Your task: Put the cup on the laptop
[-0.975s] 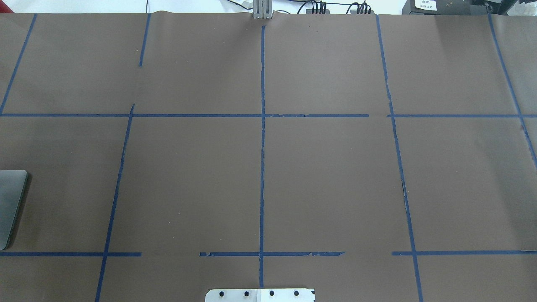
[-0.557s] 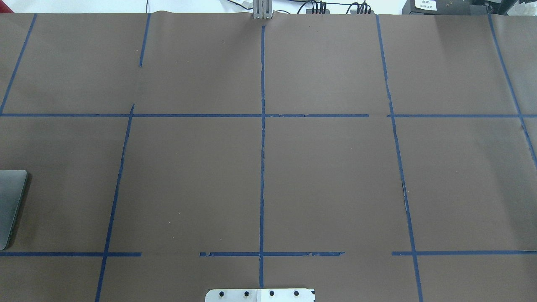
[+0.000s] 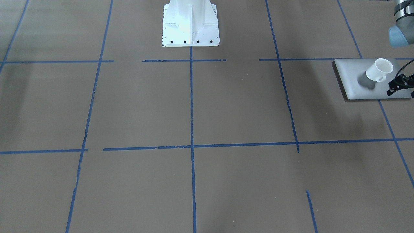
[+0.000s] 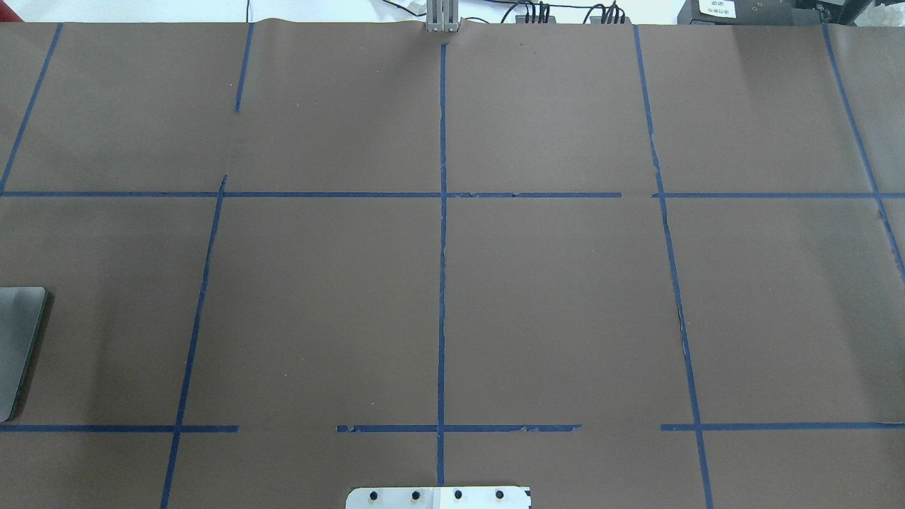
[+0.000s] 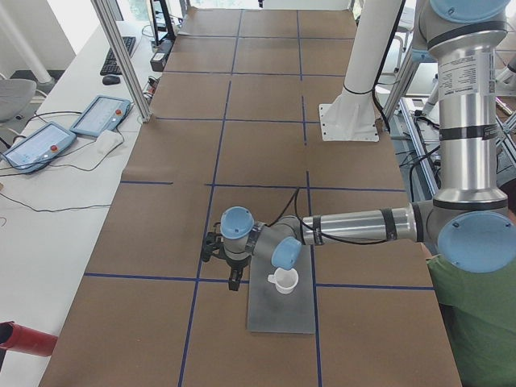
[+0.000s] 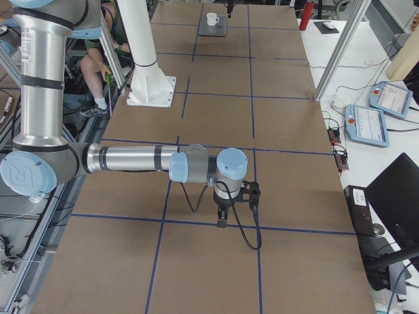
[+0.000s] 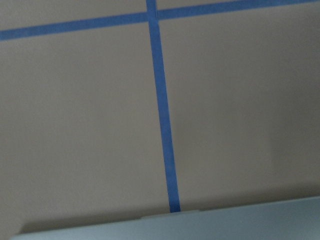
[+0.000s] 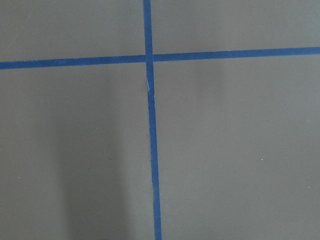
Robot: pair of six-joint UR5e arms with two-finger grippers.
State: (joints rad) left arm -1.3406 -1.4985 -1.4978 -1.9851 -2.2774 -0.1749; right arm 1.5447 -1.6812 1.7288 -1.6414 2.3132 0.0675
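Note:
The white cup [image 3: 379,69] stands upright on the silver-grey laptop [image 3: 362,87] at the table's end on my left side. It also shows in the exterior left view [image 5: 283,280] on the laptop [image 5: 280,314], and far off in the exterior right view [image 6: 212,18]. My left gripper [image 3: 400,85] is beside the cup and apart from it, cut off by the view's edge. I cannot tell whether it is open or shut. My right gripper [image 6: 226,216] hangs over bare table far from the cup, and I cannot tell its state. The left wrist view shows only the laptop's edge [image 7: 200,225].
Brown paper with blue tape lines [image 4: 442,283] covers the table. The robot's white base [image 3: 190,26] stands at mid table. Only a corner of the laptop [image 4: 18,346] shows in the overhead view. Tablets [image 5: 101,117] lie on a side bench beyond the table.

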